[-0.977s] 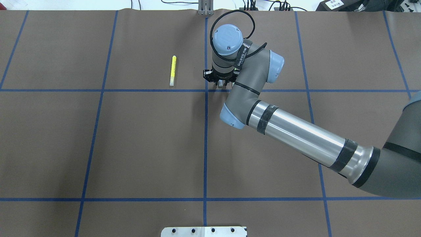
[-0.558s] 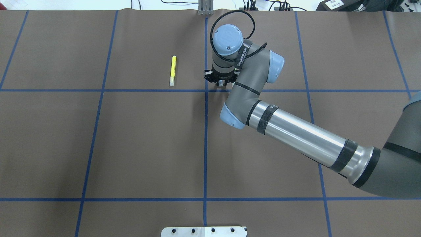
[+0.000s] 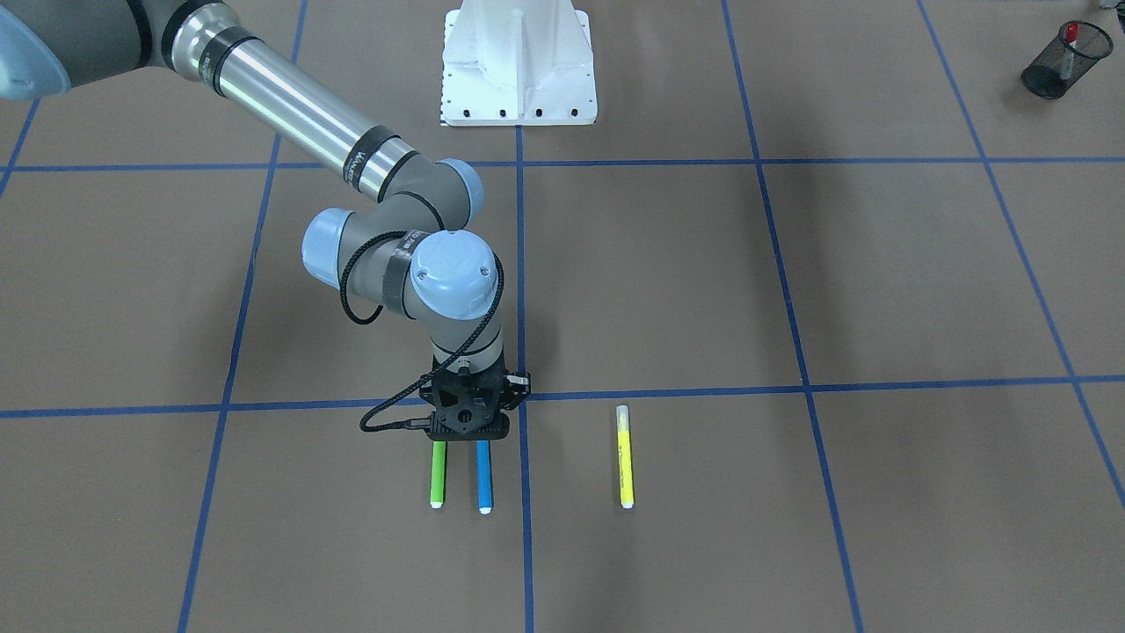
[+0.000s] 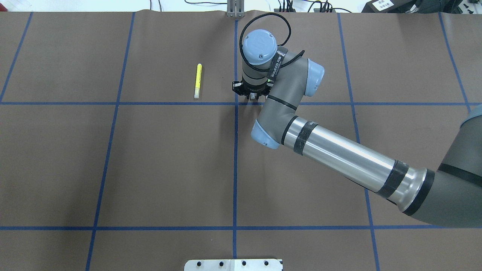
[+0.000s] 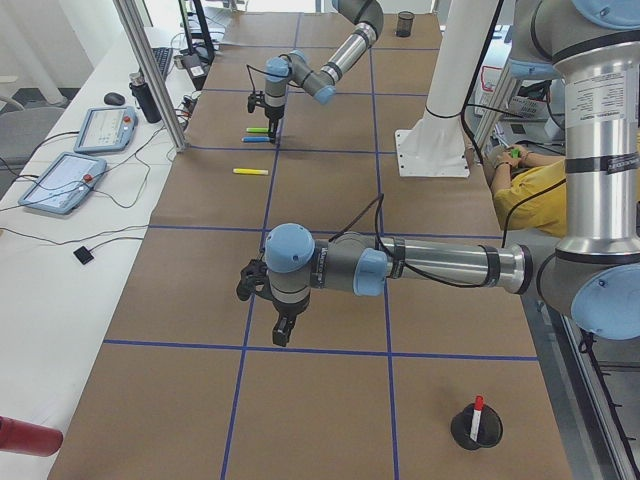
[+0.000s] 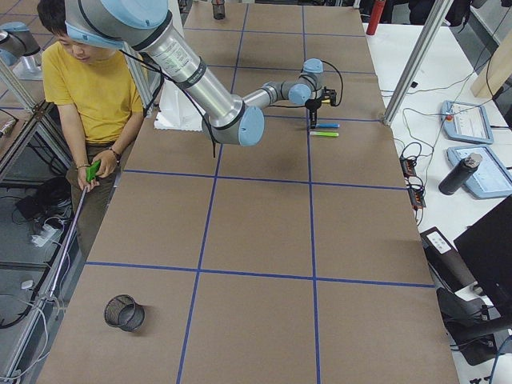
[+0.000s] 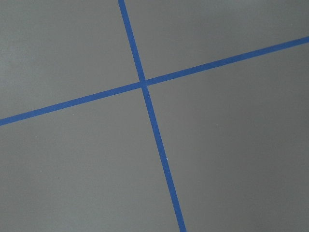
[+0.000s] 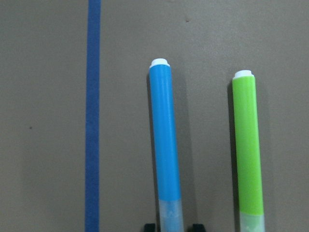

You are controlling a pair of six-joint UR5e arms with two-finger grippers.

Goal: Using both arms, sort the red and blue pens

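the blue-barrelled pen with clear cap and white end [image 3: 484, 475] lies flat on the brown table cover [image 3: 703, 290], lower centre of the front-facing view, its long axis up-and-down the frame, white end toward the bottom edge, cap end under the right gripper [image 8: 173, 226]. its black fingertips [image 8: 149, 226] flank the clear cap with slim gaps: released, not pinching. a green marker [image 3: 437, 475] lies parallel just left, a blue tape line [image 3: 525, 492] just right, a yellow marker [image 3: 625, 457] farther right. the white pen with red cap [image 3: 1070, 35] stands in a black mesh cup [image 3: 1055, 70], upper right. the left gripper [image 5: 284, 335] hangs over the cover; released or clenched, i cannot tell. against a second ago, in the overhead view the right arm [image 4: 339, 154] has barely moved, with its fingers slightly closer together; the yellow marker has not moved
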